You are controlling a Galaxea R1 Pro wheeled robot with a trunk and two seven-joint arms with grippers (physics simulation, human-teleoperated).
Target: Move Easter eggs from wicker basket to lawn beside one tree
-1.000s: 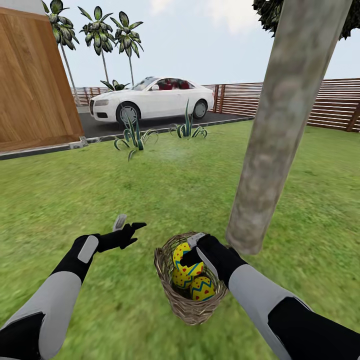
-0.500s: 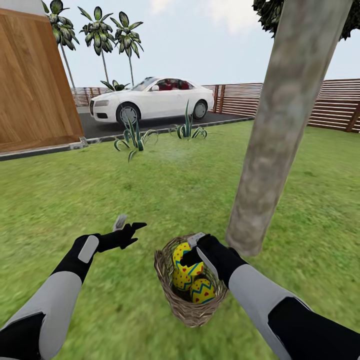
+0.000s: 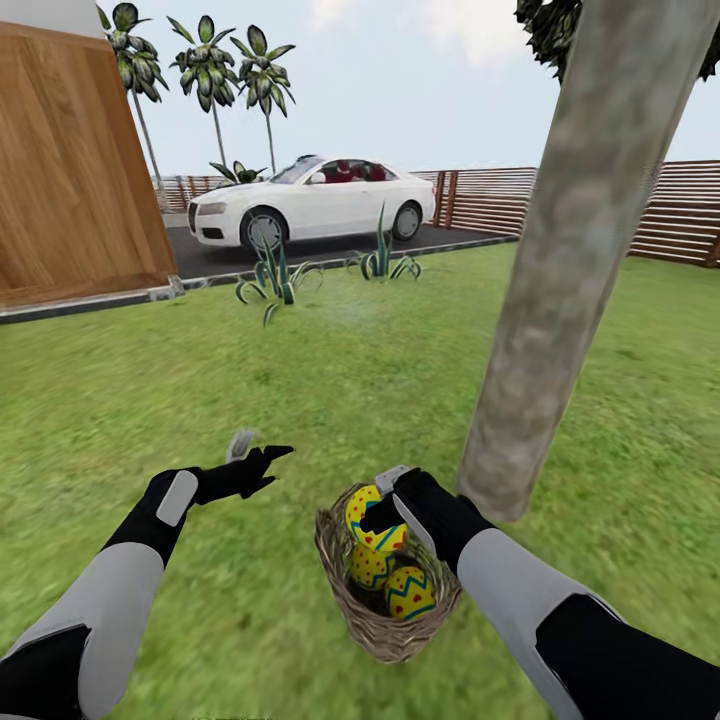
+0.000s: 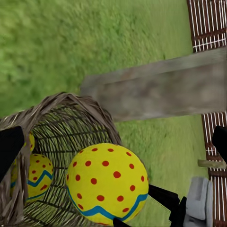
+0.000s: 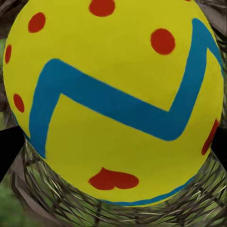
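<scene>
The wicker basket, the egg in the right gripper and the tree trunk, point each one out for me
wicker basket [image 3: 372, 625], head view, front woven wall.
held egg [image 3: 372, 522], head view, its yellow shell beside the right gripper.
tree trunk [image 3: 560, 260], head view, mid-trunk bark.

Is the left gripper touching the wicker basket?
Apart. In the head view, the left gripper hangs open over the lawn, with grass between it and the wicker basket.

A yellow Easter egg [image 5: 113, 101] sits very close to the camera. A blue zigzag band crosses its middle, a second blue line edges its lower curve, and red dots are scattered over it. Brown woven twigs of the wicker basket [image 5: 118, 213] show behind and beneath the egg. Dark finger edges of the right gripper [image 5: 113, 153] flank the egg on both sides.
</scene>
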